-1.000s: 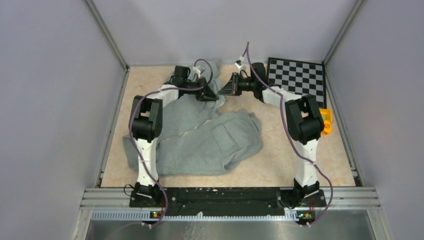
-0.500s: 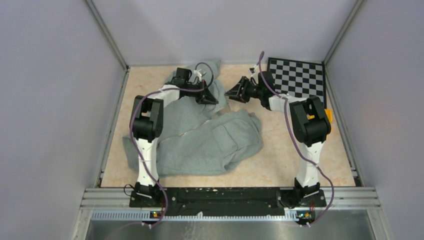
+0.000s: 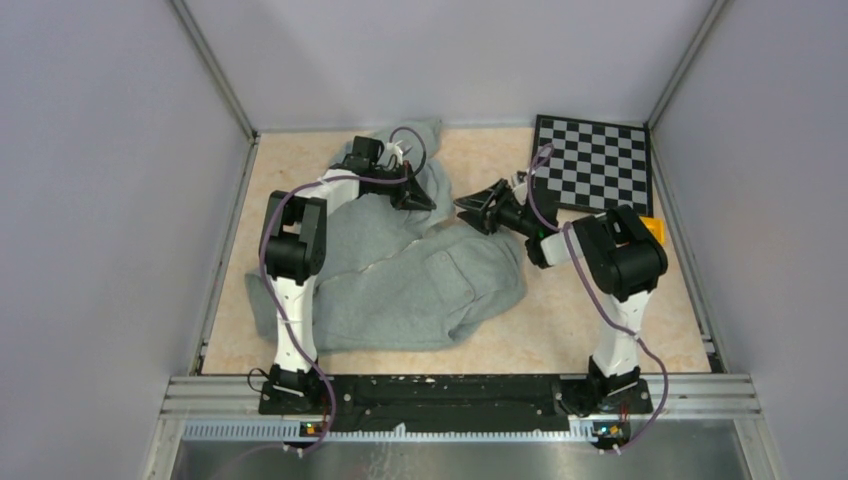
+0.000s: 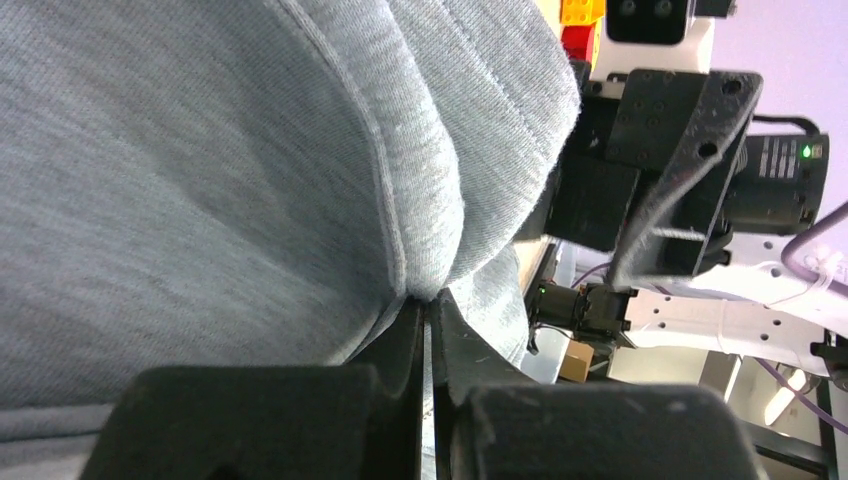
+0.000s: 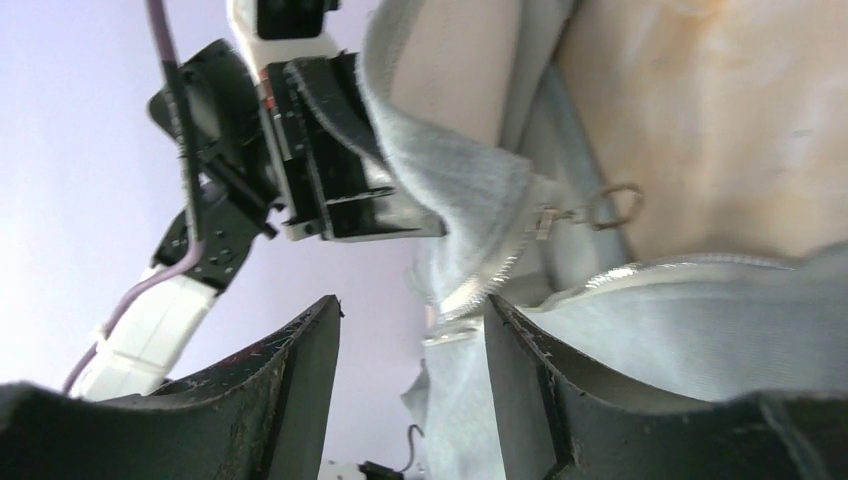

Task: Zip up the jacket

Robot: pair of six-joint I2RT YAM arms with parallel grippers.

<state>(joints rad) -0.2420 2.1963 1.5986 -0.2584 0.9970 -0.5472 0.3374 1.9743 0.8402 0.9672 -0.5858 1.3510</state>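
Since a second ago, our right arm has drawn back from the far side of the table and folded its elbow toward the near edge. Its right gripper [image 3: 472, 205] has come lower and closer to the jacket's upper edge. Our left arm has stayed where it was.

We see the large, soft, light-grey fleece jacket [image 3: 400, 280] lying crumpled on the beige, stone-patterned table [image 3: 560, 320]. It spreads from the left arm's base across the middle, and one part runs up to the far edge.

Our left gripper [image 4: 428, 300] has its black fingers pressed together, pinching a stitched fold of the fleece at the far part of the garment. In the left wrist view the fabric bulges out right above the tips.

Our right gripper has its fingers [image 5: 300, 370] spread apart with nothing between them. Beyond the gap, the right wrist view shows the pale front zipper [image 5: 490, 283] running along a hanging edge of the jacket. Its small metal ring pull [image 5: 612, 208] dangles to the right of that edge. We cannot tell whether either fingertip touches the cloth.

A black-and-white checkerboard panel [image 3: 592, 160] lies flat in the far right corner. A small yellow block [image 3: 652, 228] peeks out just behind the right arm's elbow.
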